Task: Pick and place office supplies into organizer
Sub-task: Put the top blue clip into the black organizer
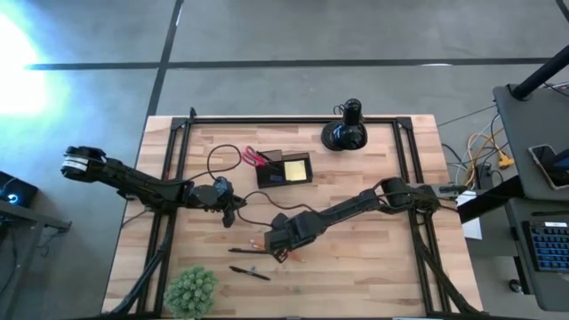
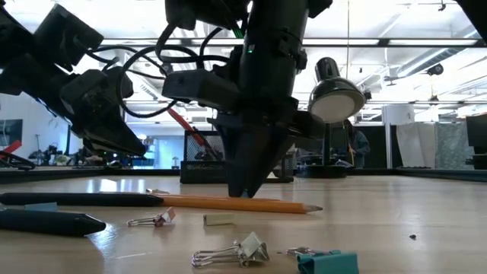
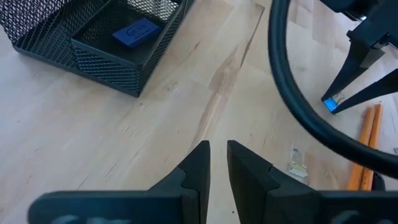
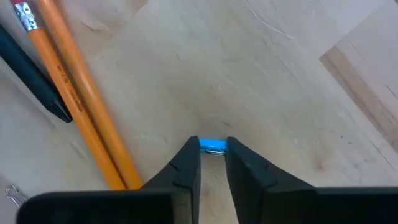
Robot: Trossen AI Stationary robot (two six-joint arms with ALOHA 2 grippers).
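Note:
The dark mesh organizer (image 1: 284,169) (image 3: 93,50) stands mid-table. It holds red-handled scissors (image 1: 258,158), a yellow sticky pad (image 1: 298,167) and a flat blue piece (image 3: 137,32). My right gripper (image 1: 278,249) (image 4: 213,152) points down beside the orange pencil (image 4: 81,99) and a black pen (image 4: 37,81), and is shut on a tiny blue piece (image 4: 213,145). My left gripper (image 1: 237,205) (image 3: 217,149) hovers left of it above bare wood. It holds nothing and its fingers are nearly together. Two black pens (image 1: 249,272) lie near the front edge. My right gripper pinches the tiny blue piece (image 3: 329,103) between its two fingertips, coming from above and pointing down. The piece's blue body and thin silver wire show at the tips. It sits at or just above the table top; which of the two, I cannot tell.
A black lamp (image 1: 345,129) stands at the far edge and a green plant ball (image 1: 191,289) at the near left corner. Metal binder clips (image 2: 232,251) and a teal clip (image 2: 327,262) lie at the front. A black cable (image 3: 298,106) loops over the table between the arms.

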